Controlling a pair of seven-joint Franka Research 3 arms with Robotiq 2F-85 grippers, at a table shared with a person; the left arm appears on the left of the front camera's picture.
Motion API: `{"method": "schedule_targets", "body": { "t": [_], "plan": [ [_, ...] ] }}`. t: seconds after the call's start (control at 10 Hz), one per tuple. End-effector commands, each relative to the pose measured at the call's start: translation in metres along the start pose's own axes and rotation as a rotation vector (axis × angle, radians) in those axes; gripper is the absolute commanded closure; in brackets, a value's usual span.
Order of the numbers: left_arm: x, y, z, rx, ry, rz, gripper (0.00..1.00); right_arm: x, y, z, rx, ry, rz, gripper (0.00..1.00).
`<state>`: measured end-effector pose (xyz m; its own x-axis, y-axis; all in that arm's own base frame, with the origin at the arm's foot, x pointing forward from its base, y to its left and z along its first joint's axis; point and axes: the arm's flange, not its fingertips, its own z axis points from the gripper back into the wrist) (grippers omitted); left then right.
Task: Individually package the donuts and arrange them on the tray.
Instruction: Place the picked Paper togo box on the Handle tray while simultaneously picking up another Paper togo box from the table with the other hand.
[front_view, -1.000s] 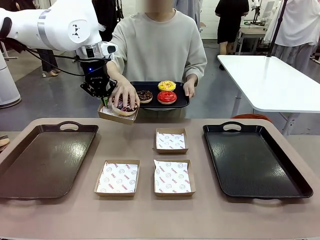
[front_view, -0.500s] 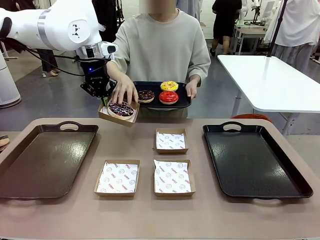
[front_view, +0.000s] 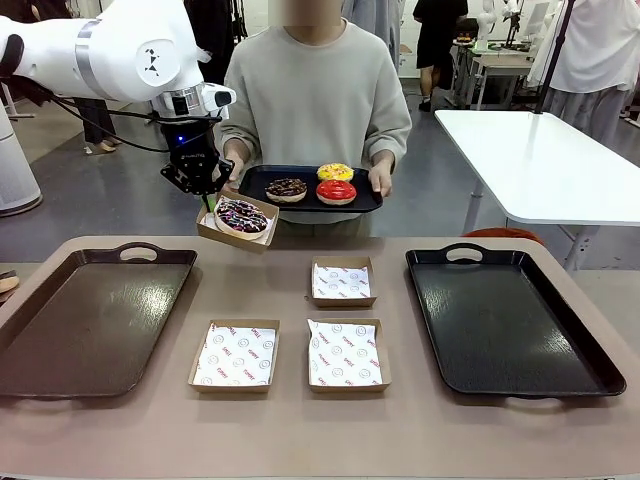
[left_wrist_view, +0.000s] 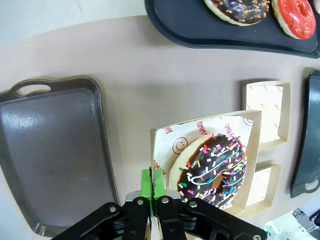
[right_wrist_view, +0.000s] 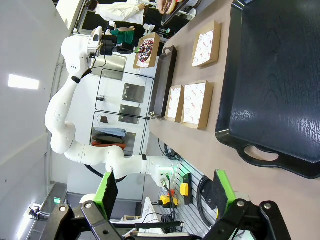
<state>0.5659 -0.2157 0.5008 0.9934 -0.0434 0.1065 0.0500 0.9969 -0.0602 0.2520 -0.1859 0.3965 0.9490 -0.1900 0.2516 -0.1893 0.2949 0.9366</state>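
A chocolate donut with colourful sprinkles (front_view: 241, 215) (left_wrist_view: 214, 170) lies in a paper-lined cardboard box (front_view: 213, 229) (left_wrist_view: 201, 131) held in the air over the table's far edge. My left gripper (front_view: 208, 206) (left_wrist_view: 154, 186) is shut on that box's rim. Across the table, a person holds a small black tray (front_view: 262, 178) with the dark chocolate donut (front_view: 287, 188) (left_wrist_view: 238, 9), the yellow donut (front_view: 335, 172) and the red donut (front_view: 336, 191) (left_wrist_view: 298, 15). My right gripper (right_wrist_view: 165, 194) stands open and holds nothing, near the black tray (right_wrist_view: 280, 90).
Three open paper-lined boxes (front_view: 341, 282) (front_view: 235, 355) (front_view: 345, 353) sit mid-table. A large brown tray (front_view: 90, 320) (left_wrist_view: 50, 150) lies at the left and a large black tray (front_view: 510, 320) at the right. A white table (front_view: 540, 160) stands behind on the right.
The person's hand let go of the sprinkled donut in the box and went back to the small tray's edge. My left gripper and the box stayed put.
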Motion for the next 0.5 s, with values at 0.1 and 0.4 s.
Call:
{"method": "schedule_targets", "body": {
  "t": [0.1, 0.4],
  "plan": [
    [0.0002, 0.0025, 0.0027, -0.003, -0.011, 0.007, 1.0, -0.0008, 0.0002, 0.0008, 0.007, 0.0, 0.003, 0.0],
    [0.0002, 0.0025, 0.0027, -0.003, -0.011, 0.007, 1.0, -0.0008, 0.0002, 0.0008, 0.007, 0.0, 0.003, 0.0]
  ]
}}
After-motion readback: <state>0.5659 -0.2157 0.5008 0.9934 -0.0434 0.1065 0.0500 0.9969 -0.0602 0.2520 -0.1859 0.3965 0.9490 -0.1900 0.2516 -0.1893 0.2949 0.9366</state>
